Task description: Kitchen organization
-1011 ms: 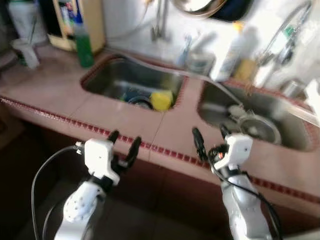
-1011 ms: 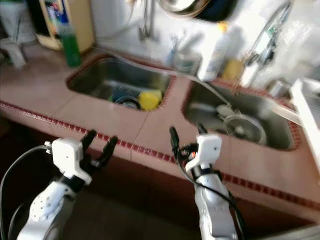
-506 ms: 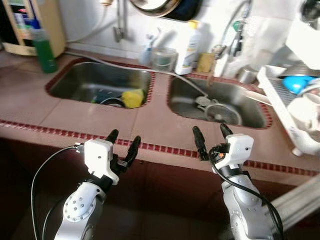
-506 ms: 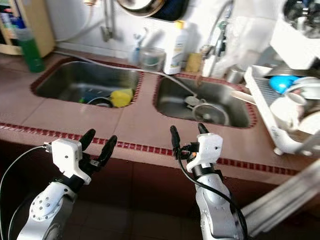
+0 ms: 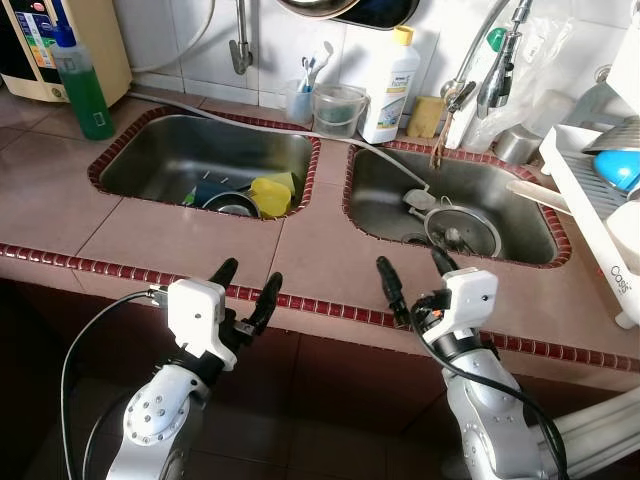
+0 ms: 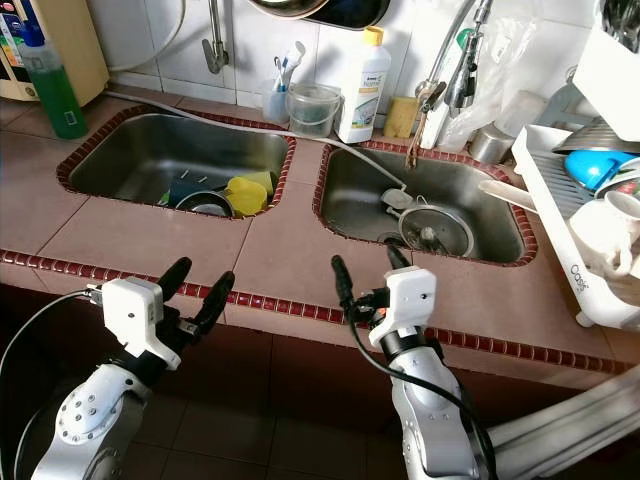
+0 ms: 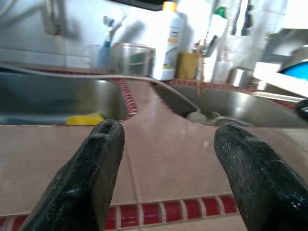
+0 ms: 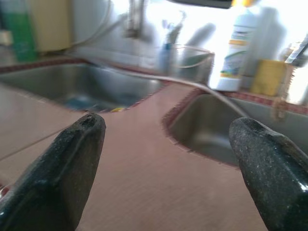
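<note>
The robot is standing at a tiled counter (image 5: pixel 200 235) edged in dark red trim, and I am placing everything from the white detergent bottle (image 5: pixel 390 72) against the back wall. Its left gripper (image 5: pixel 248 284) is hovering at the counter's front edge, well forward and to the left of that bottle, fingers spread and holding nothing; the right gripper (image 5: pixel 412 277) is hanging forward and slightly right of it, likewise splayed and empty. The task names no one thing, but the likely candidates are sitting in the left sink (image 5: pixel 160 160), forward-left of the bottle: a yellow sponge (image 5: pixel 271 195) leaning against a dark dish (image 5: pixel 232 205). The right sink (image 5: pixel 520 225), forward-right of the bottle, is holding a round metal strainer (image 5: pixel 460 230). To me the risks are these: a hose (image 5: pixel 300 131) is trailing across the divider between the basins in front of the bottle, and a reaching arm could snag it; the clear container (image 5: pixel 337 108) just left of the bottle looks light enough to tip; steel basins, if wet, would be letting a dish slip from two thin fingers. Far to the right a white dish rack (image 5: pixel 590 230) is crowding the counter's end, and a green bottle (image 5: pixel 88 88) is standing far left.
</note>
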### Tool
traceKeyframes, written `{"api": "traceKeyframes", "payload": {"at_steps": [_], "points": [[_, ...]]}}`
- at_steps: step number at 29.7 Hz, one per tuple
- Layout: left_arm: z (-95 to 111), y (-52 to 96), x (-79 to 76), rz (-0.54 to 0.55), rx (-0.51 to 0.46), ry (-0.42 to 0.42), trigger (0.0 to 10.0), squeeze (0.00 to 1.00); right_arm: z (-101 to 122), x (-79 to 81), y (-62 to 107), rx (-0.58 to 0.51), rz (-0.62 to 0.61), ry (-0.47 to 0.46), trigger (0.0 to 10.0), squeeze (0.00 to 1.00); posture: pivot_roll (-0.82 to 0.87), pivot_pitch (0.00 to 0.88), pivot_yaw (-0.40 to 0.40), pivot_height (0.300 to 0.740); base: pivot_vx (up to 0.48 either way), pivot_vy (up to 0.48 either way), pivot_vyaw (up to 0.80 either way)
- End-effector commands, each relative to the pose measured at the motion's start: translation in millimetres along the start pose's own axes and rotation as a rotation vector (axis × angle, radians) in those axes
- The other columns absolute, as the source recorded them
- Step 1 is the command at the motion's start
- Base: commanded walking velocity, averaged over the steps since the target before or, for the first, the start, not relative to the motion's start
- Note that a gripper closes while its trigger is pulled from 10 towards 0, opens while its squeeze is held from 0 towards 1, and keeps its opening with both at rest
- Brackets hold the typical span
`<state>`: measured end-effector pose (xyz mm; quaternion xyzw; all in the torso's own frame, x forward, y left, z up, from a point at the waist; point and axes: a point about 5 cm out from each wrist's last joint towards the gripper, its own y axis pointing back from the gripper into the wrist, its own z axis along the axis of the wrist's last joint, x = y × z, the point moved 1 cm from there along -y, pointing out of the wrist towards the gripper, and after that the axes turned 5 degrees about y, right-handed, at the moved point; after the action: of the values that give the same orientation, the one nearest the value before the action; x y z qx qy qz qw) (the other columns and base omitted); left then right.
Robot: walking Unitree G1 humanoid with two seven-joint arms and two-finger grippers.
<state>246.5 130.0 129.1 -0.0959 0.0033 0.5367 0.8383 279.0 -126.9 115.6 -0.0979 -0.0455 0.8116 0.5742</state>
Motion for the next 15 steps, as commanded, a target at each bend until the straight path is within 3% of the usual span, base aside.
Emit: {"api": "traceKeyframes", "payload": {"at_steps": [1,10,15], "points": [[2,3.7,-6.8,-0.052,-0.014,-0.015,10.0,0.0,-2,7.2,5.9,0.009,0.08,0.027,10.0,0.0,-0.06,0.072,-0.099,0.74,0.0,0.0,0.0],[1,21.1,-18.8,-0.161,0.02,-0.017,10.0,0.0,1,25.5,25.2,0.021,0.311,0.034,10.0,0.0,-0.06,0.148,-0.113,0.74,0.0,0.0,0.0],[-4,39.8,-28.6,-0.212,0.07,-0.004,10.0,0.0,5,32.7,41.0,0.04,0.452,0.014,10.0,0.0,-0.06,0.206,-0.117,0.74,0.0,0.0,0.0]]}}
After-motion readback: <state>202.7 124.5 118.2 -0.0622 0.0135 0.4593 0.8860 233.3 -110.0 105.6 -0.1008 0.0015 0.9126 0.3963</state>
